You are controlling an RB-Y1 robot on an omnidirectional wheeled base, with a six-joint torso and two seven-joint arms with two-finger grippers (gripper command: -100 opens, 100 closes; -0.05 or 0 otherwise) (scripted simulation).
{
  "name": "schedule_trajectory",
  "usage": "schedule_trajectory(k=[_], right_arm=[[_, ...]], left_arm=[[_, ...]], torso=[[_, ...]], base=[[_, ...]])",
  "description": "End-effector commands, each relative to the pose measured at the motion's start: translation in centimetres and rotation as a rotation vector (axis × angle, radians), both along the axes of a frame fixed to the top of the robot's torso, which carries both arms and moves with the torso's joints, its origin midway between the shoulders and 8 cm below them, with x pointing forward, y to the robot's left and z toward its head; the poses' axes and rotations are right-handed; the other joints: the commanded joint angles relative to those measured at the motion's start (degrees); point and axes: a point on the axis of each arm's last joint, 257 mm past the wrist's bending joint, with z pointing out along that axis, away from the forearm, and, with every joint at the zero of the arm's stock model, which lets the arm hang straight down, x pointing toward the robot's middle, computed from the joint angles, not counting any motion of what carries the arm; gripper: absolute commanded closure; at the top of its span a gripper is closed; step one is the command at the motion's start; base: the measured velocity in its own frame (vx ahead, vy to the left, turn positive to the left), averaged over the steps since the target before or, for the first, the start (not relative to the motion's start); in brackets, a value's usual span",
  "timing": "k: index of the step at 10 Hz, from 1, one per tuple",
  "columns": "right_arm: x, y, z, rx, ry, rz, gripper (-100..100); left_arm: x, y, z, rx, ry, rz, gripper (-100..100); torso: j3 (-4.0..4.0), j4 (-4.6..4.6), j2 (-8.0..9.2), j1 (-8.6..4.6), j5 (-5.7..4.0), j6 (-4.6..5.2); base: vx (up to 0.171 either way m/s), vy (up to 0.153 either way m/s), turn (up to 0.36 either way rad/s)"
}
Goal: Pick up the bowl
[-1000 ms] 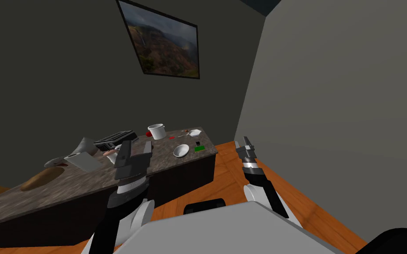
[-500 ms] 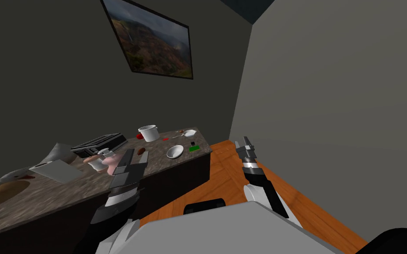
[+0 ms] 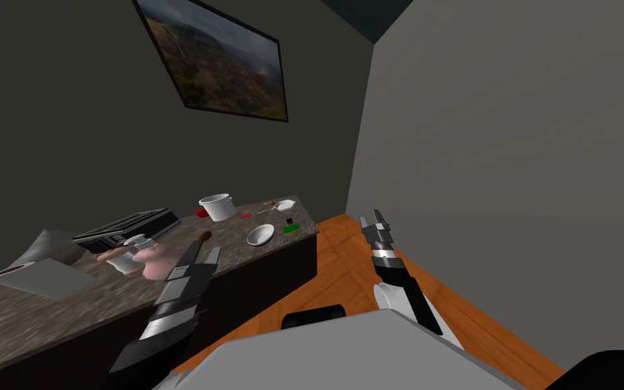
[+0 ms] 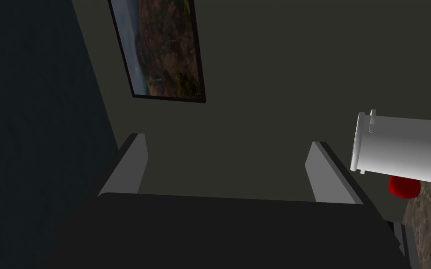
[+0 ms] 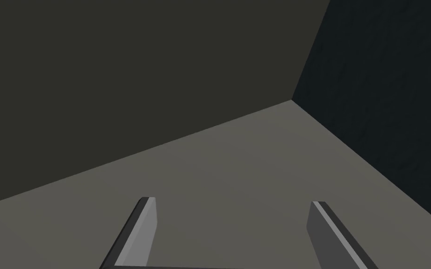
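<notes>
Bowl (image 3: 260, 235): white, round, upright with mouth up, so no long axis. It sits on the tabletop (image 3: 236, 240) close to the front edge, near the right-end corner. Green block (image 3: 291, 229) just beside it, white pot (image 3: 217, 207) behind. Bare top lies between bowl and left pincer (image 3: 207, 248), blades spread, empty. Right pincer (image 3: 375, 217) spread, over wood floor (image 3: 344, 250), well apart.

mottled stone-look counter (image 3: 235, 235), smooth white bowl (image 3: 260, 235), wood floor (image 3: 348, 261)
</notes>
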Motion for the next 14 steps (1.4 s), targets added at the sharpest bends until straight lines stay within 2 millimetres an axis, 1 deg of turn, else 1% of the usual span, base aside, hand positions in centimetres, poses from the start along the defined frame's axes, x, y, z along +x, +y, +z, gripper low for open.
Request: schedule_trajectory(k=[1, 2, 3, 4, 5, 6, 7, 8, 9, 10, 11, 12, 13, 14], right_arm=[[0.0, 0.0, 0.0, 0.0, 0.0, 0.0, 0], [0.0, 0.0, 0.0, 0.0, 0.0, 0.0, 0], [0.0, 0.0, 0.0, 0.0, 0.0, 0.0, 0], [0.0, 0.0, 0.0, 0.0, 0.0, 0.0, 0], [0.0, 0.0, 0.0, 0.0, 0.0, 0.0, 0], [0.0, 0.0, 0.0, 0.0, 0.0, 0.0, 0], [0.0, 0.0, 0.0, 0.0, 0.0, 0.0, 0], [0.0, 0.0, 0.0, 0.0, 0.0, 0.0, 0], [0.0, 0.0, 0.0, 0.0, 0.0, 0.0, 0], [0.0, 0.0, 0.0, 0.0, 0.0, 0.0, 0], [0.0, 0.0, 0.0, 0.0, 0.0, 0.0, 0], [0.0, 0.0, 0.0, 0.0, 0.0, 0.0, 0], [0.0, 0.0, 0.0, 0.0, 0.0, 0.0, 0], [0.0, 0.0, 0.0, 0.0, 0.0, 0.0, 0]], left_arm=[[-0.8, 1.7, -2.1, -0.007, 0.076, 0.031, -100], [-1.1, 1.9, -2.6, -0.007, 0.095, 0.038, -100], [-1.7, 3.5, -4.2, -0.016, 0.153, 0.065, -100], [-2.2, 3.7, -4.8, -0.015, 0.176, 0.073, -100], [-2.9, 5.3, -6.2, -0.027, 0.228, 0.098, -100], [-3.6, 5.6, -7.0, -0.026, 0.257, 0.109, -100], [-4.8, 7.3, -8.6, -0.039, 0.32, 0.139, -100], [-5.3, 7.5, -9.1, -0.039, 0.339, 0.147, -100], [-6.5, 9.2, -10.5, -0.054, 0.4, 0.176, -100], [-7.2, 9.3, -11.0, -0.054, 0.42, 0.184, -100], [-8.3, 10.9, -12.2, -0.071, 0.472, 0.211, -100], [-9.0, 11.1, -12.6, -0.07, 0.493, 0.219, -100], [-9.3, 11.2, -12.8, -0.07, 0.5, 0.222, -100], [-11.0, 12.9, -14.1, -0.088, 0.564, 0.254, -100]], torso=[[0.0, 0.0, 0.0, 0.0, 0.0, 0.0], [0.0, 0.0, 0.01, -0.03, 0.0, 0.03], [-0.01, 0.0, -0.01, 0.01, 0.0, 0.0], [-0.02, -0.01, -0.03, -0.03, -0.01, 0.02], [-0.03, -0.01, -0.06, 0.0, 0.0, 0.0], [-0.03, -0.01, -0.04, -0.01, 0.0, 0.03], [-0.01, 0.0, -0.02, 0.0, 0.0, -0.02], [-0.02, -0.01, -0.04, -0.06, -0.01, 0.02], [-0.03, -0.01, -0.06, -0.02, -0.01, -0.01], [-0.04, -0.01, -0.07, -0.02, 0.0, 0.03], [-0.04, -0.01, -0.07, 0.03, 0.0, -0.01], [-0.05, -0.02, -0.1, 0.0, 0.0, 0.02], [-0.05, -0.02, -0.09, 0.01, -0.01, -0.01], [-0.04, -0.01, -0.07, 0.09, 0.02, -0.02]], base=[[-0.016, -0.052, -0.198], [-0.01, -0.041, -0.079], [-0.001, -0.055, -0.178], [0.002, -0.043, -0.096], [-0.001, -0.051, -0.22], [-0.006, -0.044, -0.088], [0.004, -0.068, -0.152], [0.005, -0.05, -0.087], [0.008, -0.055, -0.238], [0.008, -0.038, -0.095], [0.018, -0.053, -0.166], [0.016, -0.042, -0.109], [0.004, -0.014, 0.012], [0.012, -0.034, -0.19]])
